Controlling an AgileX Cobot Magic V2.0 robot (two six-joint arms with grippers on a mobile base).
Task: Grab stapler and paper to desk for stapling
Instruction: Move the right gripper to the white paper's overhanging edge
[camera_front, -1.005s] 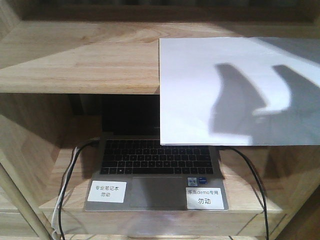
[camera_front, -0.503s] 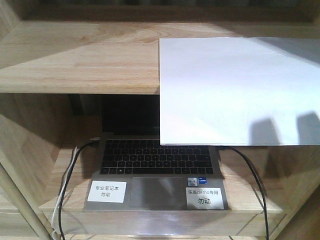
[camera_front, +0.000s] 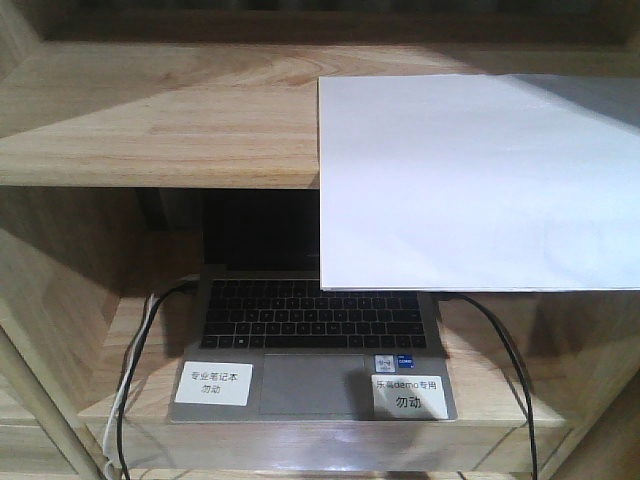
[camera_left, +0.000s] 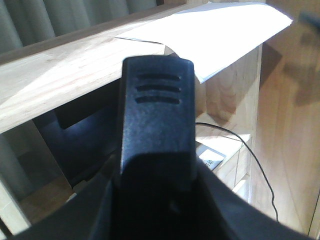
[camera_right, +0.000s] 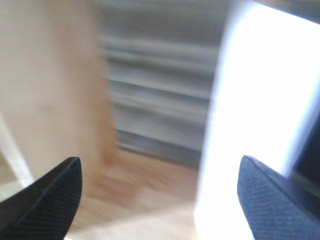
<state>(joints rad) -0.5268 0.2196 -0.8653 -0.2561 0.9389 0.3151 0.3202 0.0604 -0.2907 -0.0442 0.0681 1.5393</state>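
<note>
The white paper (camera_front: 470, 180) lies on the upper shelf board (camera_front: 160, 110) at the right, its front part hanging over the edge. It also shows in the left wrist view (camera_left: 215, 35) and, blurred, in the right wrist view (camera_right: 255, 115). My left gripper (camera_left: 157, 200) is shut on the black stapler (camera_left: 156, 115), whose ridged end points up at the shelf. My right gripper (camera_right: 160, 195) is open and empty, its right fingertip (camera_right: 275, 200) in front of the paper. Neither gripper shows in the front view. The desk is out of view.
An open laptop (camera_front: 310, 340) sits on the lower shelf under the paper, with two white labels (camera_front: 213, 383) on its palm rest. Black cables (camera_front: 500, 350) run down at both sides. Wooden side panels close in the shelf left and right.
The two finger shadows on the paper slid down to its front edge and are gone now. The paper has not moved.
</note>
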